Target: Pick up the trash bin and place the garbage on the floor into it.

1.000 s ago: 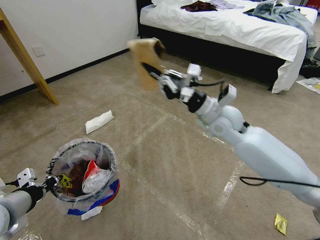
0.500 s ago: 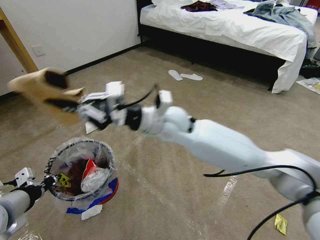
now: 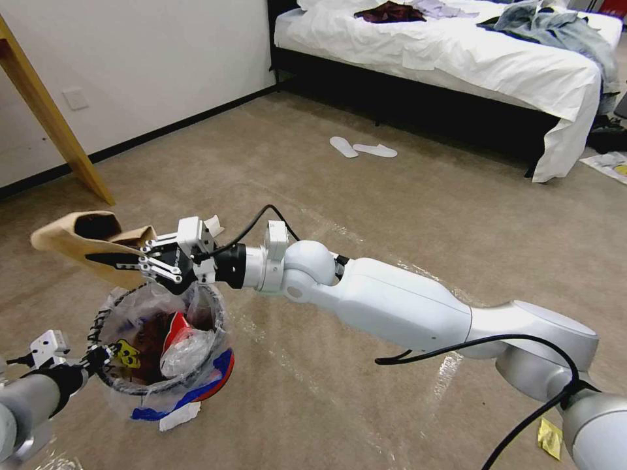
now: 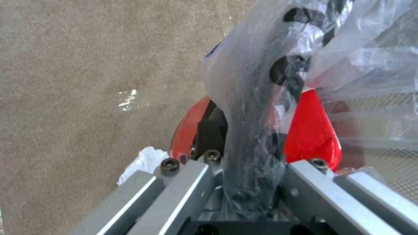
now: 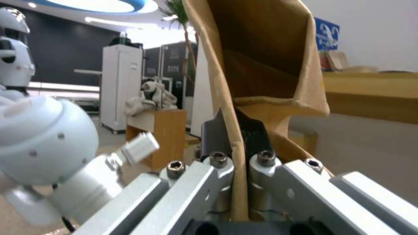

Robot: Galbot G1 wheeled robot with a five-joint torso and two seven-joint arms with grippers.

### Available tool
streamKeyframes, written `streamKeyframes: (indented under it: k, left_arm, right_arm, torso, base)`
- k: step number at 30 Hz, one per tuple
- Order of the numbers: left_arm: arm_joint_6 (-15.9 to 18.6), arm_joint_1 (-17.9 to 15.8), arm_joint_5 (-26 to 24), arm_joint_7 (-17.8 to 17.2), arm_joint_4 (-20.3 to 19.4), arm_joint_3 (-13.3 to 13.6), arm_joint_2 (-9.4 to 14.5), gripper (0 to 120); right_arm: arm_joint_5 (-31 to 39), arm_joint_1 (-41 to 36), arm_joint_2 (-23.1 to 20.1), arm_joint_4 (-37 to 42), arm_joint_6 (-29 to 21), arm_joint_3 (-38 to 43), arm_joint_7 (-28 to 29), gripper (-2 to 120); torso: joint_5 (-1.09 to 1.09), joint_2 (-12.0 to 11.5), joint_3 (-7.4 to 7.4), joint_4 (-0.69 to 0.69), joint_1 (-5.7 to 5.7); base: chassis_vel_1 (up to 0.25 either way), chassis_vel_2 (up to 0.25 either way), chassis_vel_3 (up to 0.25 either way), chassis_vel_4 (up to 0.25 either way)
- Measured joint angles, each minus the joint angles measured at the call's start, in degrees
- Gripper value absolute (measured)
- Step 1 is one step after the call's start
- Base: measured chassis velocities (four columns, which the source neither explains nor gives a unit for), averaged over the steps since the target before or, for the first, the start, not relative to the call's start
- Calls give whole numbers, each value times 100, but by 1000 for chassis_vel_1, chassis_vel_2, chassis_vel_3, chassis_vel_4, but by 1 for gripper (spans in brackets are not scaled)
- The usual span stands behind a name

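Observation:
The trash bin (image 3: pixel 160 346), black mesh with a clear bag and red base, stands on the floor (image 3: pixel 392 196) at the near left. My left gripper (image 3: pixel 98 358) is shut on its near rim; the left wrist view shows that gripper (image 4: pixel 248 163) pinching mesh and bag above the red base (image 4: pixel 311 130). My right gripper (image 3: pixel 121 261) is shut on a brown cardboard tray (image 3: pixel 78 238), held just above the bin's far-left rim. In the right wrist view the gripper (image 5: pixel 237 156) clamps the tray's wall (image 5: pixel 261 49). Red-and-white garbage (image 3: pixel 176 329) lies inside the bin.
A white tissue (image 3: pixel 212 225) peeks from behind my right wrist. A white scrap (image 3: pixel 179 416) lies against the bin's base and a yellow wrapper (image 3: pixel 550 437) at the near right. Slippers (image 3: pixel 362 149), a bed (image 3: pixel 457 46) and a wooden leg (image 3: pixel 59 130) stand farther off.
My right arm swung the cardboard tray from the far middle leftward and down to just above the bin. The bin and left gripper stayed put.

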Motion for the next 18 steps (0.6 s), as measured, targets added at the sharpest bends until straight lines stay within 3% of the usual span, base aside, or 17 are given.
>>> streamKeyframes:
  k: [18]
  left_arm:
    - [4, 21, 2, 0, -12, 16, -8, 1]
  right_arm:
    - [-333, -251, -346, -65, 49, 34, -142, 0]
  torso:
    - [1, 0, 0, 0, 0]
  base:
    - [0, 0, 0, 0]
